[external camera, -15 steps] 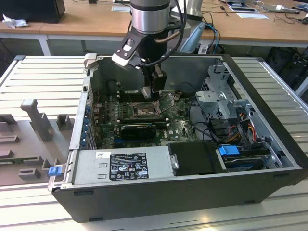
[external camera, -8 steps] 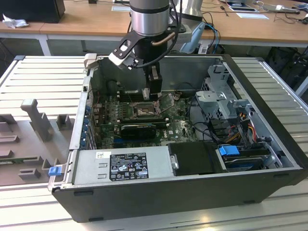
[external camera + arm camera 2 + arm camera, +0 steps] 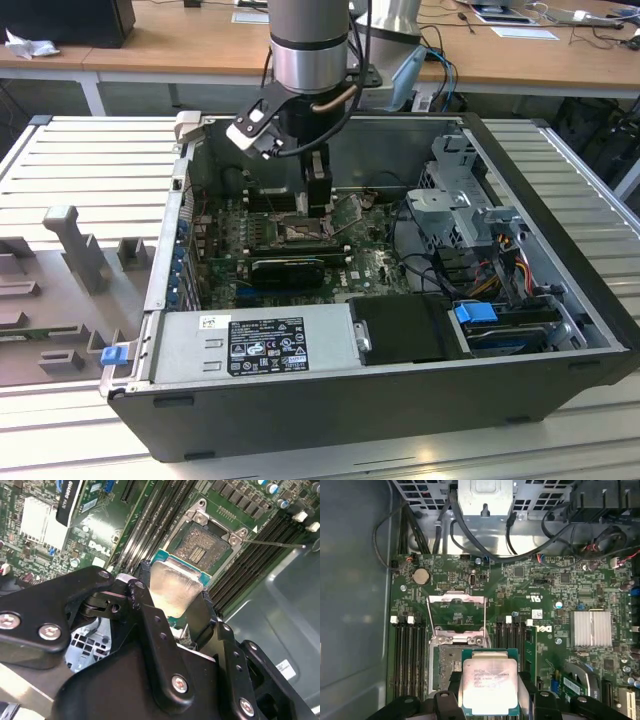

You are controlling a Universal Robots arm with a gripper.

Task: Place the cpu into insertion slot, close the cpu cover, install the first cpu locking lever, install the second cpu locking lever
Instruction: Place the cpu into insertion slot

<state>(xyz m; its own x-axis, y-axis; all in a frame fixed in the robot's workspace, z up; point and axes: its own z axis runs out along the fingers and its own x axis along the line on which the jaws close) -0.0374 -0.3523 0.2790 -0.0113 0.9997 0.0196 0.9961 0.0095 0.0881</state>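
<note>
Black steel computer case (image 3: 400, 400) is lying open on the ribbed metal worktop (image 3: 80, 150), and the arm is reaching down into it. Green circuit board (image 3: 545, 590) is covering the case floor.

Pincer (image 3: 175, 592) is clenching the cpu (image 3: 172, 585) by two opposite edges, with the pale metal top facing the camera. In the first wrist view the chip is hanging above the board, apart from it. It is overlapping one side of the insertion slot (image 3: 445, 667) rather than sitting square over it, though the camera angle may be exaggerating that.

Cpu cover (image 3: 456, 611) is standing swung open on the slot's side away from the pincer. A thin locking lever (image 3: 275, 544) is sticking out beside the slot, clear of it. The slot's dark contact field is lying bare.

Risks, as I am judging them:
- If the chip is going down off-centre, a corner could be landing on the slot's metal rim or dragging across the contacts and bending them.
- Whether the chip is hanging level I cannot tell. A tilt would be seating one edge first and jamming it.
- Grip is on thin edges only, so a knock against the rim could be twisting the chip between the fingers.
- Fingers are flanking the chip closely and may be fouling the rim.
</note>
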